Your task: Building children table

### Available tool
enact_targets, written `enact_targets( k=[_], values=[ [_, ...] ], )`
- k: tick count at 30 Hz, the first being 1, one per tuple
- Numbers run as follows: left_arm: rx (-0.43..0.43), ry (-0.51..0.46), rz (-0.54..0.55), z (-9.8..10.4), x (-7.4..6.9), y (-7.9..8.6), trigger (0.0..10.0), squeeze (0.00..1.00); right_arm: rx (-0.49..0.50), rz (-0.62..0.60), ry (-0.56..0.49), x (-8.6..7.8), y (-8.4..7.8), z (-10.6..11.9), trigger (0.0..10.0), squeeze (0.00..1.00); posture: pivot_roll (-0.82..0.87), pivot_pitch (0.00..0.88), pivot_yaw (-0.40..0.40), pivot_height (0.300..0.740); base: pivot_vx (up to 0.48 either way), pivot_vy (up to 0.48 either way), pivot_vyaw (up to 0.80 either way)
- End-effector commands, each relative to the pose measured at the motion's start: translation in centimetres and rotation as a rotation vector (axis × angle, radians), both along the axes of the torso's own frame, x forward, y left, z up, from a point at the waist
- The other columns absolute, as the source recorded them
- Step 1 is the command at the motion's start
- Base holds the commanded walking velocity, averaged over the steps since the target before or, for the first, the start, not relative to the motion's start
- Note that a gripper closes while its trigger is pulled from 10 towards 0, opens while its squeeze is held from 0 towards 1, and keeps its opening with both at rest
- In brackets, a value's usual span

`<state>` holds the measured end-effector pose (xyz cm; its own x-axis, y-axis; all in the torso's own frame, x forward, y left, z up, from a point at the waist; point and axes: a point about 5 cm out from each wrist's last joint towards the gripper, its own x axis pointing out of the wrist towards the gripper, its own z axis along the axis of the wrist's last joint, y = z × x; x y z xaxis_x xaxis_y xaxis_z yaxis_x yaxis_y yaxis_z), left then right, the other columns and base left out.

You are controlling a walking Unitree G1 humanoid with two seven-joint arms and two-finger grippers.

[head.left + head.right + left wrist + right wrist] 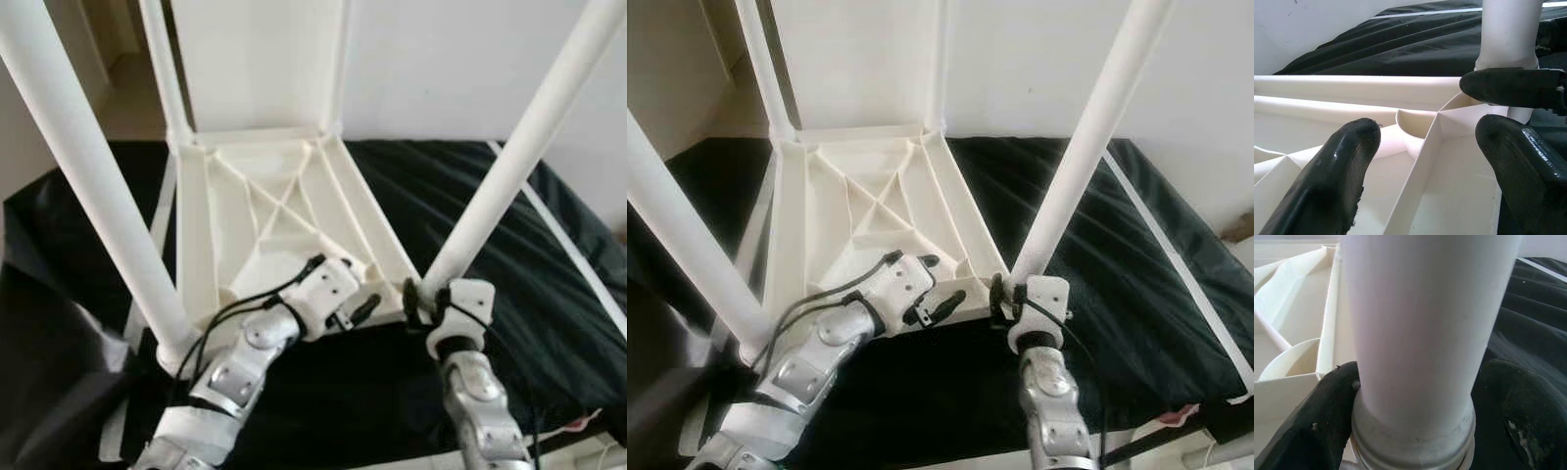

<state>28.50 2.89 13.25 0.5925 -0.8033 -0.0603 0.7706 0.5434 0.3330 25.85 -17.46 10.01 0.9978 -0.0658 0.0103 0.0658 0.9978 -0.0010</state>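
Table leg (1073, 166) – base clasped in right claw (1004, 294)

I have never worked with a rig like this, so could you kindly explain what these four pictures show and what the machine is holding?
This is a humanoid robot with two silver arms ending in black two-finger grippers. The two wide pictures come from its head cameras, looking down; the two close-ups come from cameras on each wrist. An upside-down white children's table lies on a black cloth, with its legs pointing up. The right gripper is closed around the base of the near right leg, seen large in the right wrist view. The left gripper is open, hovering over the ribbed underside near that same corner.
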Motion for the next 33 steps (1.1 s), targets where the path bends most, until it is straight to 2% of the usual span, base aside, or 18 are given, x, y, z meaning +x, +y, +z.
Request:
enact_targets(
  k=[1,4,5,6,9,11,12,13,16,18,20,21,22,23,24,33],
  values=[
    [0.002,-0.001,-0.003,-0.1,0.2,0.1,10.0,0.0,-0.029,0.051,-0.002,-0.4,-1.7,0.0,10.0,0.1,0.0,0.0,-0.047,0.74,0.0,0.0,0.0],
    [0.003,-0.002,-0.005,-0.1,0.2,0.1,10.0,0.0,-0.043,0.078,0.0,-0.5,-2.1,0.0,10.0,0.1,0.0,0.0,-0.047,0.74,0.0,0.0,0.0],
    [0.003,-0.004,-0.007,0.0,0.2,0.1,10.0,0.0,-0.059,0.123,-0.002,-0.4,-2.5,0.2,10.0,0.0,0.0,0.0,-0.04,0.74,0.0,0.0,0.0],
    [0.003,-0.006,-0.011,0.0,0.2,0.1,10.0,0.0,-0.08,0.182,-0.006,-0.1,-2.7,0.4,10.0,0.0,0.0,0.0,-0.037,0.74,0.0,0.0,0.0],
    [0.002,-0.008,-0.014,0.1,0.3,0.1,10.0,0.0,-0.095,0.233,-0.008,0.1,-2.8,0.6,10.0,0.0,0.0,0.0,-0.037,0.74,0.0,0.0,0.0],
    [-0.002,-0.011,-0.027,0.3,0.3,0.0,10.0,0.0,-0.109,0.33,-0.012,0.7,-2.9,1.1,10.0,0.0,0.0,0.0,-0.038,0.74,0.0,0.0,0.0],
    [-0.002,-0.011,-0.027,0.3,0.3,0.0,10.0,0.0,-0.109,0.33,-0.012,0.7,-2.9,1.1,10.0,0.0,0.0,0.0,-0.038,0.74,0.0,0.0,0.0],
    [-0.004,-0.013,-0.033,0.3,0.3,-0.1,10.0,0.0,-0.129,0.4,-0.007,1.0,-2.6,1.3,10.0,0.0,0.0,0.0,-0.038,0.74,0.0,0.0,0.0],
    [-0.004,-0.013,-0.033,0.3,0.3,-0.1,10.0,0.0,-0.129,0.4,-0.007,1.0,-2.6,1.3,10.0,0.0,0.0,0.0,-0.038,0.74,0.0,0.0,0.0],
    [-0.008,-0.012,-0.056,0.4,0.1,-0.4,10.0,0.0,-0.152,0.504,-0.001,1.8,-1.8,1.5,10.0,0.0,0.0,0.0,-0.041,0.74,0.0,0.0,0.0],
    [-0.011,-0.004,-0.078,0.4,0.0,-0.5,10.0,0.0,-0.16,0.544,0.003,2.2,-1.4,1.5,10.0,0.0,0.01,0.0,-0.044,0.74,0.0,0.0,0.0],
    [-0.009,0.0,-0.097,0.4,-0.2,-0.7,10.0,0.0,-0.159,0.575,0.007,2.5,-1.1,1.5,4.8,0.0,0.02,0.0,-0.047,0.74,0.0,0.0,0.0],
    [-0.009,0.0,-0.097,0.4,-0.2,-0.7,10.0,0.0,-0.159,0.575,0.007,2.5,-1.1,1.5,4.8,0.0,0.02,0.0,-0.047,0.74,0.0,0.0,0.0],
    [-0.002,0.014,-0.126,0.3,-0.5,-0.9,10.0,0.0,-0.165,0.606,0.008,2.8,-0.8,1.4,2.0,0.0,0.02,0.0,-0.05,0.74,0.0,0.0,0.0],
    [0.0,0.018,-0.132,0.2,-0.6,-0.9,10.0,0.0,-0.166,0.613,0.007,2.9,-0.8,1.4,0.0,0.0,0.02,0.0,-0.05,0.74,0.0,0.0,0.0],
    [-0.004,0.029,-0.146,0.1,-0.7,-0.8,10.0,0.0,-0.164,0.624,0.012,2.8,-0.8,1.3,0.0,0.0,0.03,0.0,-0.054,0.74,0.0,0.0,0.0]
  ],
)
